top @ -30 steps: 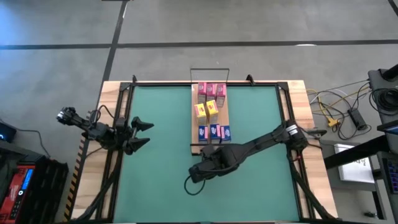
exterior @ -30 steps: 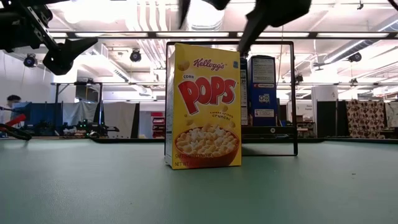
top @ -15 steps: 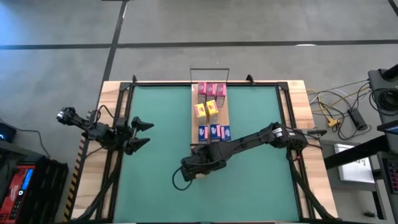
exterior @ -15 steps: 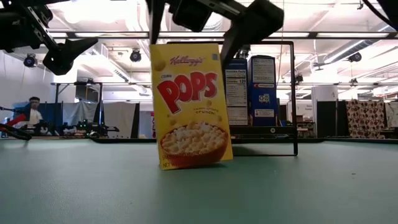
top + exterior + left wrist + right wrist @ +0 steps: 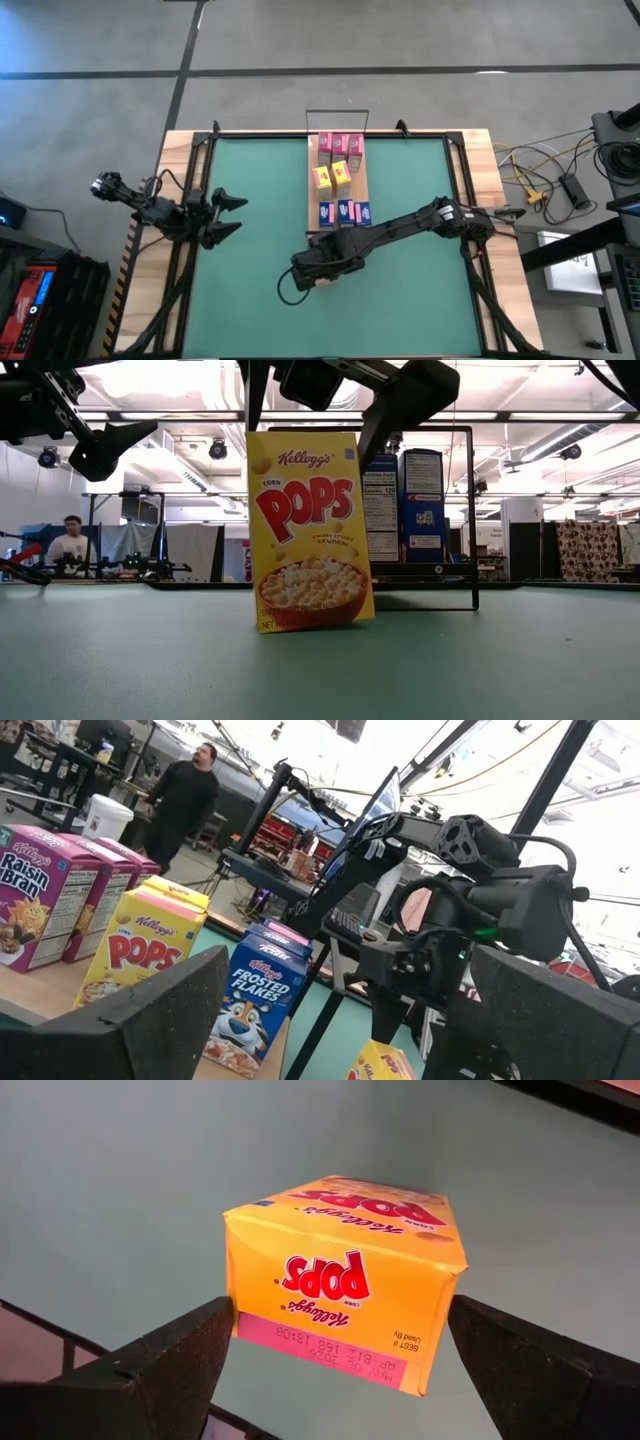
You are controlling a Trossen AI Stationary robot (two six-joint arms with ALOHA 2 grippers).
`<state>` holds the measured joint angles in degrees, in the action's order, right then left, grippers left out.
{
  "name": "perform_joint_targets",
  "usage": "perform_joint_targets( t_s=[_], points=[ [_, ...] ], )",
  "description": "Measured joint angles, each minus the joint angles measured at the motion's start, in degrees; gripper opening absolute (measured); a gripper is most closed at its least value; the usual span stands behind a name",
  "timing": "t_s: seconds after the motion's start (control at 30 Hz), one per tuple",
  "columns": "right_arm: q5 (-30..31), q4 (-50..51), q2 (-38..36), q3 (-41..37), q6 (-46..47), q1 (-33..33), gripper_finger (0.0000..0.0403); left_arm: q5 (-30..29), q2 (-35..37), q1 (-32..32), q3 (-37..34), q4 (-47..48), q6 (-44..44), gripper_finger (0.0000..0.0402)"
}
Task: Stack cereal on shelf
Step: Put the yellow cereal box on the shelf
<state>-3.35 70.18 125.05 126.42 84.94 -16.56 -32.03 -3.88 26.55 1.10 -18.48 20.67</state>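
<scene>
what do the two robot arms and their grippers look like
Both arms are dark, nearly black, jointed segments with loose black cables. The left gripper ends in two pointed, wedge-shaped black fingers. The right gripper has broad, flat fingers with a rough matte surface.

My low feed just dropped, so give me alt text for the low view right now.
A yellow Corn Pops box stands slightly tilted on the green table, with the right gripper over its top, a finger on each side. Behind it stand blue boxes on the shelf; the left gripper hangs open at upper left.
</scene>
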Motion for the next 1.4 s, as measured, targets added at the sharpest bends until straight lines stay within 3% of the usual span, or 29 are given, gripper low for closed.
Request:
perform_joint_targets(
  t_s=[0.8, 1.4],
  points=[
    [-1.1, -3.9, -1.1, -0.7, -0.8, 0.2, 0.0358, 0.0, -0.2, 0.0, 0.0, 0.1, 0.0, 0.0398],
    [0.9, -9.8, -1.1, -7.1, -0.1, 0.8, 0.0359, 0.0, -0.2, 0.0, 0.0, 0.1, 0.0, 0.0398]
  ],
)
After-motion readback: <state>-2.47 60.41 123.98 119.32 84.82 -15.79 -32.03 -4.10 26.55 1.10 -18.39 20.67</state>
